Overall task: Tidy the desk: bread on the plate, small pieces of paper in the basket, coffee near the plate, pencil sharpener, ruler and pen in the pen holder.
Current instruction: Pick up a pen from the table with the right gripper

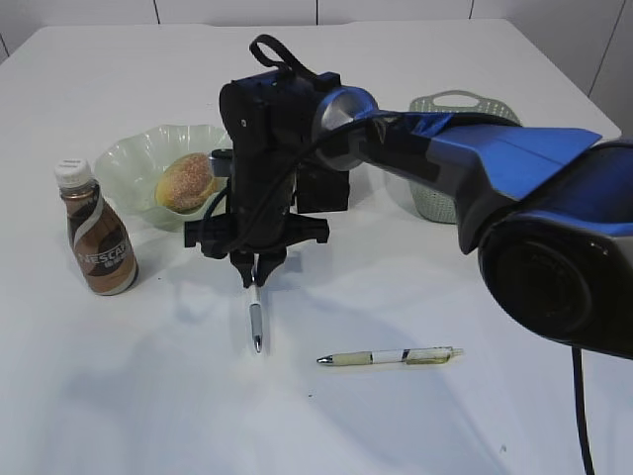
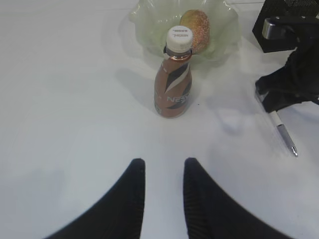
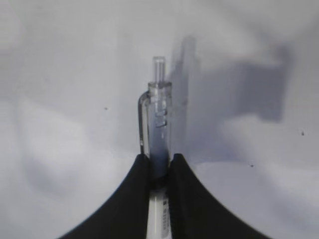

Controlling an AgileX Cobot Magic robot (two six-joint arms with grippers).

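Nearest the exterior camera, a second pen (image 1: 391, 356) is seen lying flat on the desk (image 1: 119, 396), in front of and to the right of the plate (image 1: 124, 163). Behind it, the right gripper (image 1: 256, 269) is pointed down at the desk, just right of the plate, and is closed on a clear pen (image 1: 256, 319), which is held near its button end. From the exterior view the pen's metal tip is seen at or just above the desk; contact cannot be judged.

Only the right wrist view shows the grip closely: both black fingers (image 3: 134, 199) are pressed against the clear barrel (image 3: 159, 129), with the clip and button sticking out past the fingertips.

The bread (image 1: 186, 182) is seen resting inside the plate. The coffee (image 1: 97, 233) is stood upright on the desk just left of the plate, on the side nearer the camera. The basket (image 1: 445, 148) is seen well right of the plate, largely hidden behind the blue arm, and its contents cannot be made out.

The left gripper (image 2: 163, 172) appears only in the left wrist view. Its fingers are parted a little, nothing is held between them, and they are pointed toward the coffee (image 2: 173, 82). In that view the bread (image 2: 195, 25) and plate (image 2: 149, 20) are seen behind the bottle, and a black box corner, probably the pen holder (image 2: 284, 25), is seen right of the plate, above the held pen (image 2: 285, 134).
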